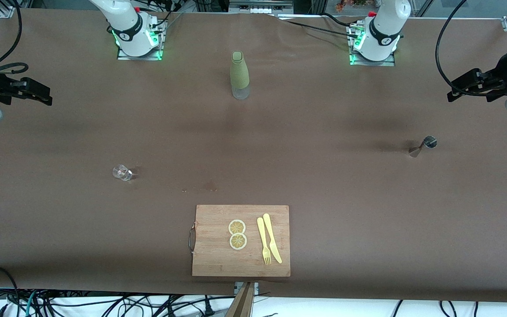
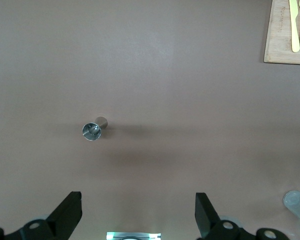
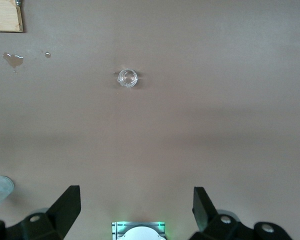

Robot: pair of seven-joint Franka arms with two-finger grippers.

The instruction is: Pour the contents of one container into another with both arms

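Observation:
A small metal measuring cup (image 1: 423,146) (image 2: 93,130) stands toward the left arm's end of the table. A small clear glass (image 1: 122,172) (image 3: 127,77) stands toward the right arm's end. A bottle in a green sleeve (image 1: 239,75) stands upright between the two arm bases. My left gripper (image 1: 469,93) (image 2: 138,212) hangs open over the table's edge at the left arm's end, holding nothing. Over the right arm's end, my right gripper (image 1: 29,97) (image 3: 135,205) is likewise open and empty. Each is well apart from every container.
A wooden cutting board (image 1: 211,259) lies near the front camera's edge, carrying two lemon slices (image 1: 237,234) and a yellow fork (image 1: 263,241) and knife (image 1: 272,237). A small wet spot (image 1: 211,188) (image 3: 12,59) marks the brown cover just farther than the board.

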